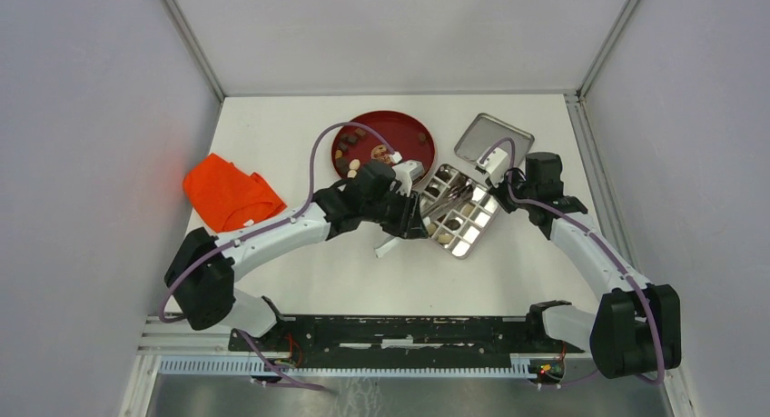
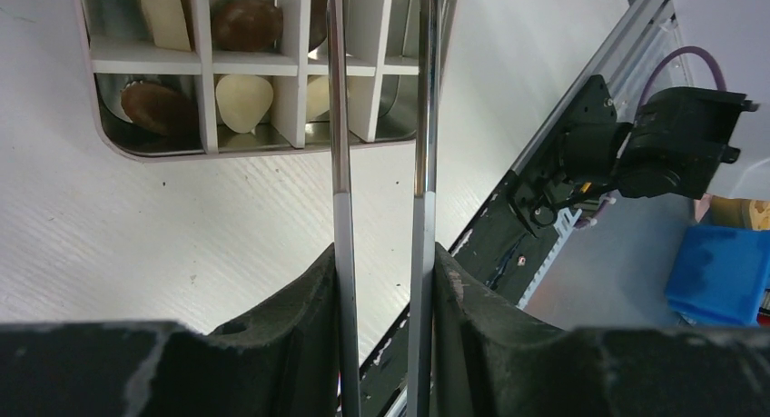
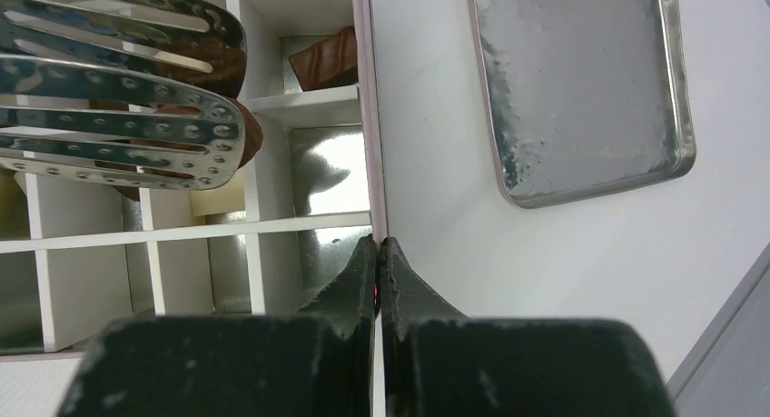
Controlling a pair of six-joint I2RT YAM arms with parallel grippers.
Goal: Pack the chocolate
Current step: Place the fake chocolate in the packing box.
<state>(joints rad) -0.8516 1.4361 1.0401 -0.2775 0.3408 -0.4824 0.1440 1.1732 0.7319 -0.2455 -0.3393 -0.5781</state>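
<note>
Several chocolate pieces [image 2: 243, 99] sit in the tin [image 2: 136, 152] at the middle of the bench [image 1: 300, 281], others on the red plate [image 1: 409, 126] toward its far edge; left hand [image 2: 381, 253] clamps tweezers [image 2: 424, 117] over the cells, right hand [image 3: 379, 253] pinches the tin's rim, the placement seemingly needing a gentle release into an empty cell next.

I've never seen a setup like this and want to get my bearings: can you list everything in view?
red plate: one, red, far middle of table
divided box: one, silver with white dividers, right of plate
chocolate: many small pieces, brown and cream, some on the plate, some in the box
metal lid: one, silver, beside the box, far right
orange cloth: one, orange, table's left side
metal tweezers: one, silver, over the box
blue object: one, blue, beyond the table's near edge
arms: two, white and black, near edge
left tool: one, black, gripping the tweezers
right tool: one, black, pinched shut on the box's rim
</note>
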